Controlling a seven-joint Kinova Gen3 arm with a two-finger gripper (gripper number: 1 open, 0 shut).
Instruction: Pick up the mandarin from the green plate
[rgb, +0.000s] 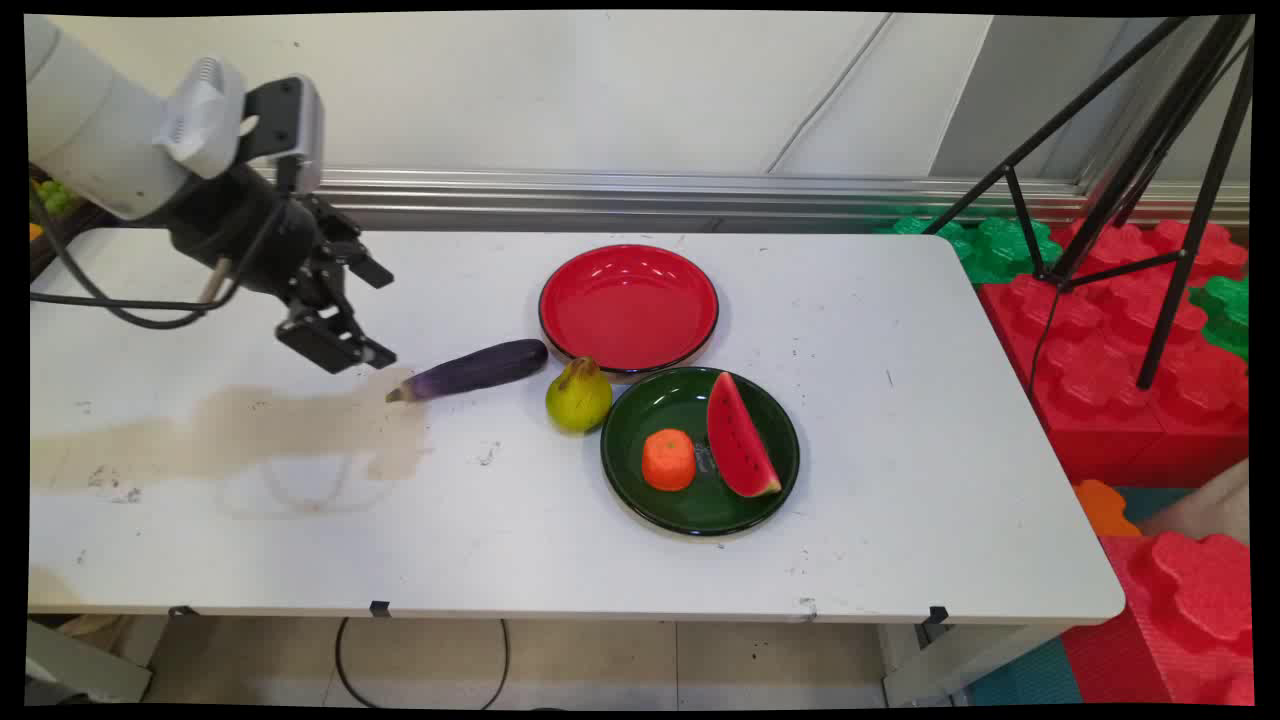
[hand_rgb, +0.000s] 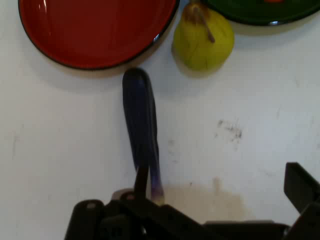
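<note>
Toward the table's (rgb: 900, 520) left end, gripper (rgb: 345, 305) hangs wide open, empty, high above the table near eggplant (rgb: 478, 369) stem; eggplant runs lengthwise toward red plate (rgb: 628, 305).

1. The gripper (rgb: 362, 312) hangs above the bench, jaws spread apart, holding nothing, nearest the stem end of the eggplant (rgb: 476, 369).
2. The eggplant is long, dark purple, lying flat, its rounded far end just beside the red plate (rgb: 628, 305).
3. A yellow-green pear (rgb: 578, 396) sits between eggplant and green plate (rgb: 698, 512).
</note>
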